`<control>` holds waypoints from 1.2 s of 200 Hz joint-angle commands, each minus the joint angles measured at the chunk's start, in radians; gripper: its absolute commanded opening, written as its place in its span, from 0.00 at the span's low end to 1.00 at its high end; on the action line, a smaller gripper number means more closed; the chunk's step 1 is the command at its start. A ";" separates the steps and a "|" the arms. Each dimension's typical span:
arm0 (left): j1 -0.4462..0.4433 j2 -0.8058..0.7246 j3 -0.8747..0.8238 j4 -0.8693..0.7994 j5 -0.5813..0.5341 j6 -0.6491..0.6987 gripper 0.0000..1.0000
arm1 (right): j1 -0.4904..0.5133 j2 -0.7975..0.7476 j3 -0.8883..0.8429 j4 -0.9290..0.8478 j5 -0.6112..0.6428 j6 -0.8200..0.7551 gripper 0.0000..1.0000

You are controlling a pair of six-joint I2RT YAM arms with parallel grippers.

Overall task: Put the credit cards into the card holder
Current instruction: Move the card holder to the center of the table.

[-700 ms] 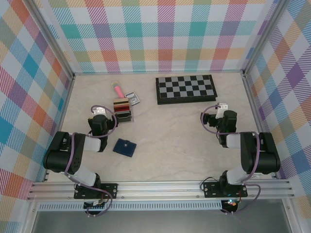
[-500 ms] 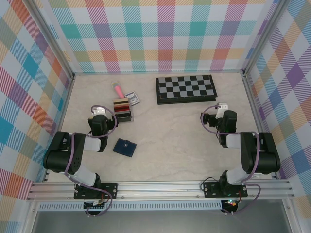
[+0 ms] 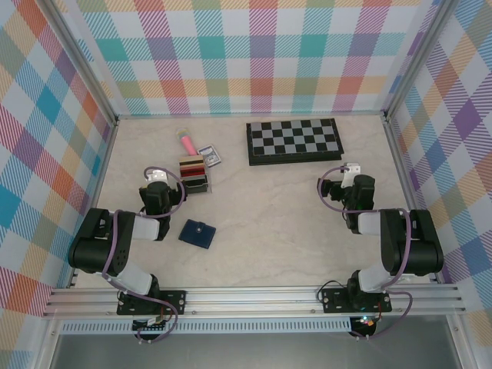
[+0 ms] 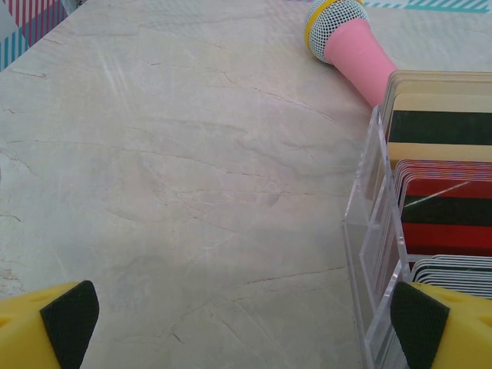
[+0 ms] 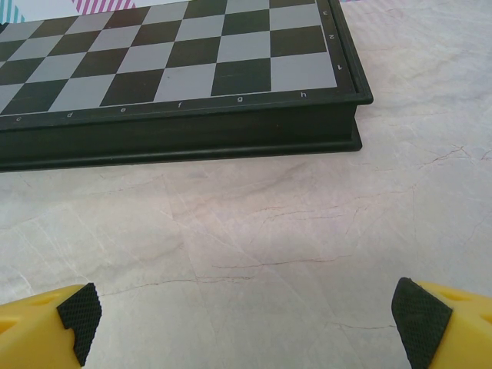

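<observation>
The credit cards (image 3: 192, 169) stand upright in a clear slotted stand (image 4: 371, 254) at the left of the table; in the left wrist view the cards (image 4: 442, 192) show red, dark and tan stripes at the right edge. The card holder (image 3: 197, 233), a closed navy wallet with a snap tab, lies flat nearer the arms. My left gripper (image 3: 157, 191) sits just left of the stand and behind the wallet; it (image 4: 244, 323) is open over bare table. Over at the right, my right gripper (image 3: 354, 187) is also open (image 5: 246, 319), with nothing between its fingers.
A black chessboard (image 3: 294, 141) lies at the back centre, its near edge (image 5: 177, 138) ahead of the right gripper. A pink toy microphone (image 3: 186, 143) and a small printed box (image 3: 210, 156) lie behind the card stand. Checked walls close in the table.
</observation>
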 commanded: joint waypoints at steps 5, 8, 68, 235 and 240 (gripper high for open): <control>0.010 -0.004 0.017 0.023 0.021 0.008 1.00 | -0.002 -0.006 0.017 0.018 -0.011 0.001 1.00; 0.011 -0.004 0.017 0.023 0.022 0.008 1.00 | -0.002 -0.006 0.017 0.018 -0.010 0.000 1.00; 0.010 -0.005 0.016 0.022 0.022 0.008 1.00 | -0.001 -0.011 0.009 0.028 -0.026 -0.009 1.00; 0.014 -0.875 0.096 -0.884 0.244 -0.486 1.00 | 0.011 -0.524 0.290 -1.061 -0.211 0.400 1.00; 0.014 -0.867 0.095 -0.883 0.299 -0.523 1.00 | 0.010 -0.542 0.275 -1.048 -0.252 0.420 1.00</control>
